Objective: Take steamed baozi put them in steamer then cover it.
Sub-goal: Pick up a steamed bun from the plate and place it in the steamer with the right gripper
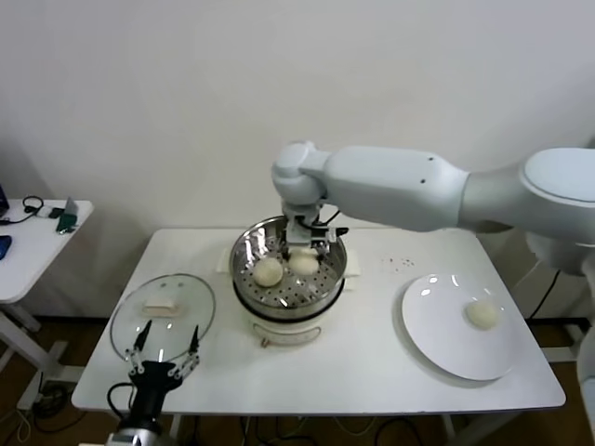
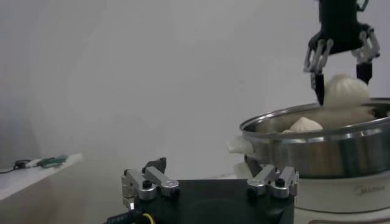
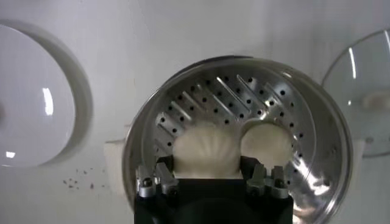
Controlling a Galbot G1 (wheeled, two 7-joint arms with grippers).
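The steamer [image 1: 244, 282] stands mid-table, a steel pot on a cream base. My right gripper [image 1: 305, 249] is over it, shut on a steamed baozi [image 3: 204, 149] held above the perforated tray [image 3: 244, 91]. Its fingers touch both sides of the bun. A second baozi [image 1: 268, 271] lies on the tray to the left. Another baozi [image 1: 482, 314] sits on the white plate [image 1: 446, 348] at the right. The glass cover [image 1: 177, 293] lies flat on the table's left side. My left gripper [image 1: 167, 358] hovers open at the cover's near edge, holding nothing.
A small white side table [image 1: 37, 232] with cables and gadgets stands off to the left. A wall rises close behind the main table. The right arm spans above the table's back right. Bare tabletop lies between steamer and plate.
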